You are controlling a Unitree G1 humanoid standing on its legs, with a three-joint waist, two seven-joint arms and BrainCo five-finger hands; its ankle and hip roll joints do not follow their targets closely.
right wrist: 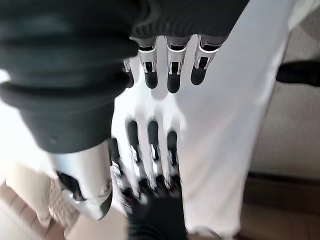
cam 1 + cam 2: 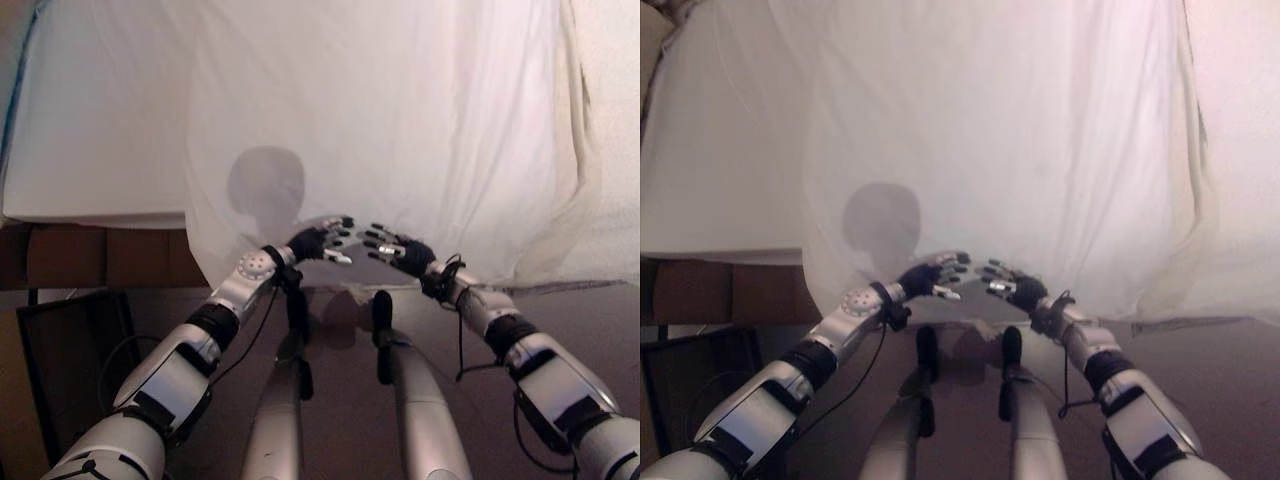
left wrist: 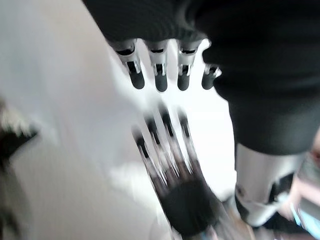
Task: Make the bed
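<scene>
Left eye view, sheet: white sheet (image 2: 400, 130) covers the bed (image 2: 90, 150) from 12 o'clock down to the near edge, and hangs over that edge toward the floor (image 2: 600, 320) at centre.
Sheet axis: long run goes 12 to 6 o'clock; the overhanging hem runs 9 to 3 o'clock, just on the robot's side of both hands.
Left hand (image 2: 322, 241): at frame centre, fingers straight and spread, holding nothing; fingertips point toward 3 o'clock.
Right hand (image 2: 392, 246): just beside it, fingers straight and spread, holding nothing; fingertips point toward 9 o'clock.
Hand relation: fingertips nearly meet, apart by a small gap; both sit in front of the hanging cloth. Contact with cloth: cannot tell.
Nearer hand: about equal; the hem lies at 6 o'clock from each.
Surface: cloth is thin, with soft lengthwise folds, bunched at 3 o'clock; judged slippery to pinch.
Room: bare mattress side at 9 o'clock, dark box (image 2: 70, 350) below it; open floor at 6 o'clock.
Step judged: reaching for the hem, grip not yet made.
</scene>
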